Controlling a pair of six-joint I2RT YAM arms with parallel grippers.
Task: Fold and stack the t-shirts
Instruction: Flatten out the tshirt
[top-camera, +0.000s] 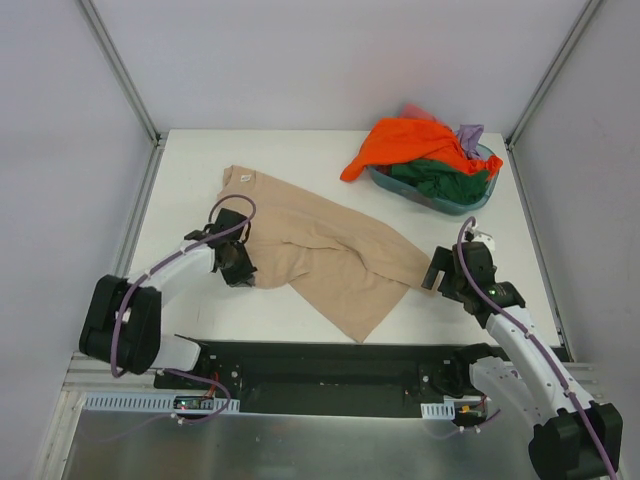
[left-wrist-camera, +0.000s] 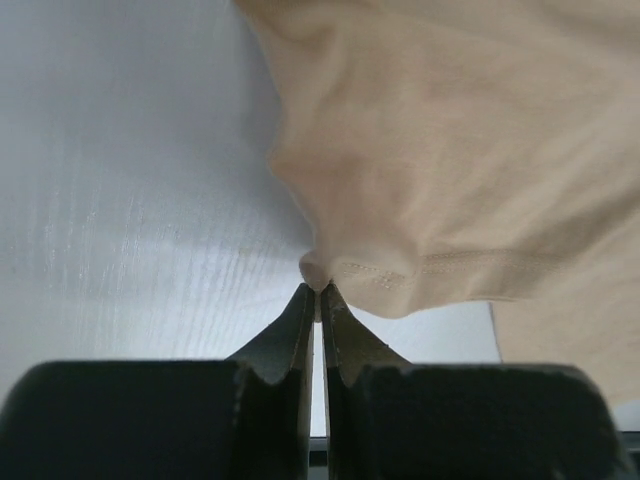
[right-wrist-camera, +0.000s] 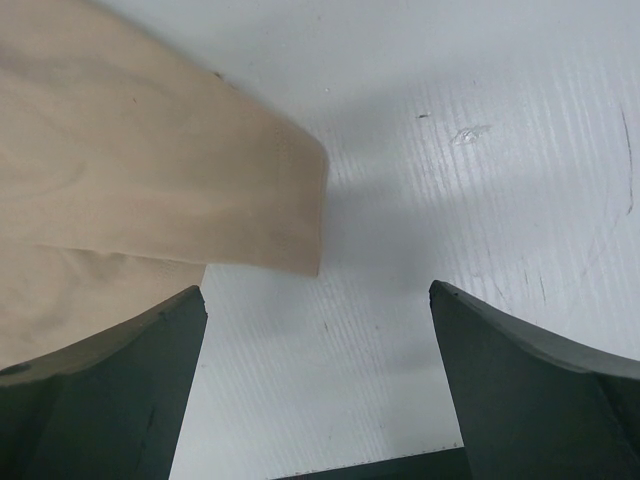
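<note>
A large tan-beige t-shirt (top-camera: 320, 250) lies spread and wrinkled on the white table. My left gripper (top-camera: 240, 265) is shut on the shirt's hemmed edge (left-wrist-camera: 400, 275) at its left side, the cloth pinched between the fingertips. My right gripper (top-camera: 437, 275) is open and empty just right of the shirt's sleeve corner (right-wrist-camera: 290, 200), which lies on the table ahead of the jaws. An orange t-shirt (top-camera: 405, 140), a dark green one (top-camera: 440, 178), a lilac one (top-camera: 470, 132) and a pinkish red one (top-camera: 415, 108) are heaped in the basin.
A teal translucent basin (top-camera: 478, 198) stands at the back right of the table (top-camera: 200, 160). Metal frame posts rise at the back corners. The arm bases sit on a black plate at the near edge.
</note>
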